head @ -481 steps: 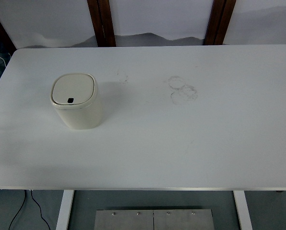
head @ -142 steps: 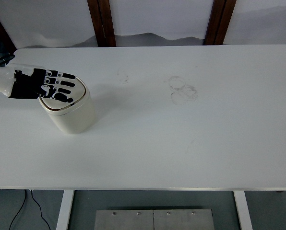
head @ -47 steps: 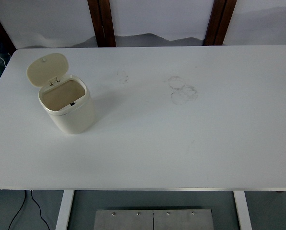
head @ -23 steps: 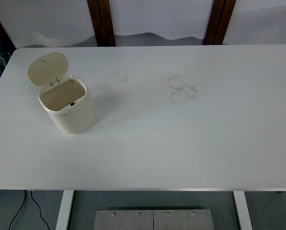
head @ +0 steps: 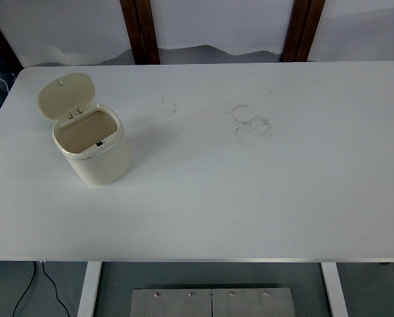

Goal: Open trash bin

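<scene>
A small cream trash bin (head: 98, 158) stands on the left part of the white table (head: 250, 198). Its lid (head: 65, 95) is flipped up and leans back to the far left, so the bin's empty inside shows. A small dark button sits on the inner front rim. Neither of my hands is in view.
Faint grey ring marks (head: 252, 123) stain the table's middle back. Two dark wooden posts (head: 141, 30) stand behind the table's far edge. A cable hangs below the table at the near left.
At first the bin stood shut. My left hand then pressed on its lid and nudged the bin slightly left. The lid is up now and the hand has left the picture.
</scene>
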